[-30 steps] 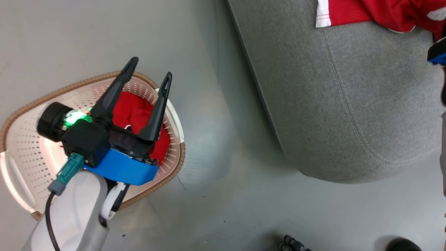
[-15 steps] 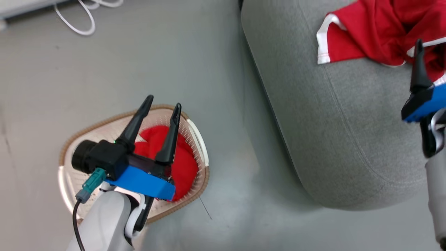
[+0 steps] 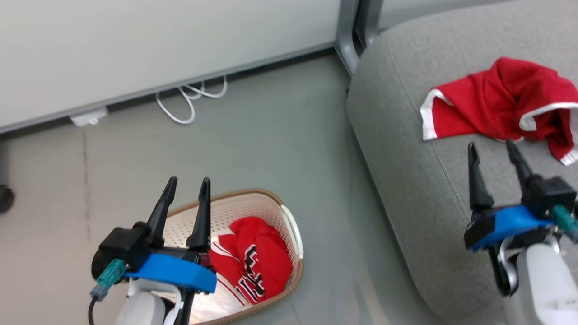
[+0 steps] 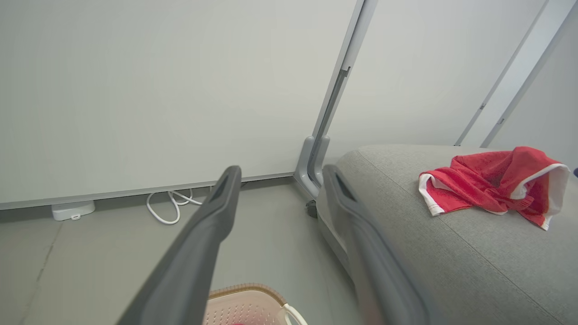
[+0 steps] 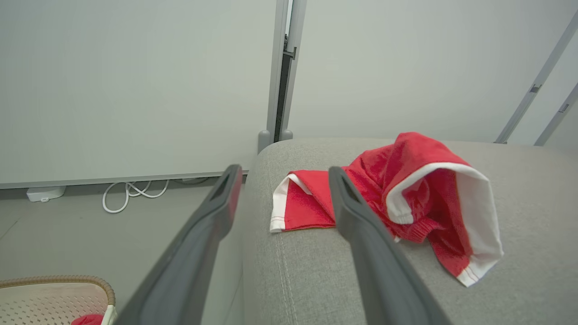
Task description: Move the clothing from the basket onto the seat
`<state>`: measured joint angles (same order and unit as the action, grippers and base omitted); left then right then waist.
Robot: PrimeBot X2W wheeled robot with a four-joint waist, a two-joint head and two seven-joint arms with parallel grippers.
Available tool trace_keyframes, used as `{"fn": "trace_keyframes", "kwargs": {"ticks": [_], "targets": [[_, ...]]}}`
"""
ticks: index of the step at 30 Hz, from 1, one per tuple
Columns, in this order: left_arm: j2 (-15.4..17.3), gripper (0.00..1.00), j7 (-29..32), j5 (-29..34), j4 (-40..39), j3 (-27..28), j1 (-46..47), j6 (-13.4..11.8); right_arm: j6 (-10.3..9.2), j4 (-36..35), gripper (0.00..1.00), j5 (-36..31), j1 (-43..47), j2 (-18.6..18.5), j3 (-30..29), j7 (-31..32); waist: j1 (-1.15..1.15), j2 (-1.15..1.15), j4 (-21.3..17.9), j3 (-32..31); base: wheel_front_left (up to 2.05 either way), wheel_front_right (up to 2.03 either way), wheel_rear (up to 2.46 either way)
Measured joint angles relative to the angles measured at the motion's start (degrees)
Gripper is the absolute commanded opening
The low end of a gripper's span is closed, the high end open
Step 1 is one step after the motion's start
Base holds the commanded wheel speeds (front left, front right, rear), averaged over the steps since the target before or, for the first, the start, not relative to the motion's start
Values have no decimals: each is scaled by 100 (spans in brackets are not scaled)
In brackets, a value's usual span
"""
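In the head view the left fingers [image 3: 202, 212] rise from the lower left, spread wide and empty over the far left rim of the basket [image 3: 253, 194]. The jersey [image 3: 259, 266] lies in the basket just right of them. The right fingers [image 3: 475, 180] stand equally wide and empty above the seat [image 3: 397, 149], tips just short of the plain red garment [image 3: 492, 99] lying on it. A second ago this view looked steeply down with the right arm barely at its edge; the camera has since lifted, bringing in the partition panel [image 3: 135, 45] and a white cable [image 3: 189, 106]. The left wrist view looks along parted fingers towards the partition's foot, with the basket rim below between them. In the right wrist view the garment lies just beyond the fingertips.
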<state>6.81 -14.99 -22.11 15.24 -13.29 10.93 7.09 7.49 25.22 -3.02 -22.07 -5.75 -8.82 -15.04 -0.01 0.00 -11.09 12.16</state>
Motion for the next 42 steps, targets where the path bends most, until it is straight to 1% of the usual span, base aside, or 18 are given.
{"fn": "trace_keyframes", "kwargs": {"ticks": [6,13,18,22,28,42], "targets": [[-144,100,0,133,193,381,-347,3,1,-582,100,190,783,190,174,140,0,0,333,-450,0,0,0],[-190,100,0,269,382,684,-622,12,0,-1269,100,279,1432,259,246,259,0,0,823,-821,0,0,0],[-185,100,0,347,482,770,-714,13,0,-1488,100,327,1682,277,390,452,0,0,1140,-975,0,0,0],[-170,100,0,353,532,825,-714,29,0,-1543,100,426,1752,280,485,539,0,0,1311,-1029,0,0,0],[-166,100,0,353,584,835,-714,29,0,-1552,100,522,1769,280,577,590,0,0,1392,-1045,0,0,0],[-168,100,0,346,598,828,-684,30,0,-1548,100,587,1785,281,646,594,1,0,1319,-1002,0,0,0]]}}
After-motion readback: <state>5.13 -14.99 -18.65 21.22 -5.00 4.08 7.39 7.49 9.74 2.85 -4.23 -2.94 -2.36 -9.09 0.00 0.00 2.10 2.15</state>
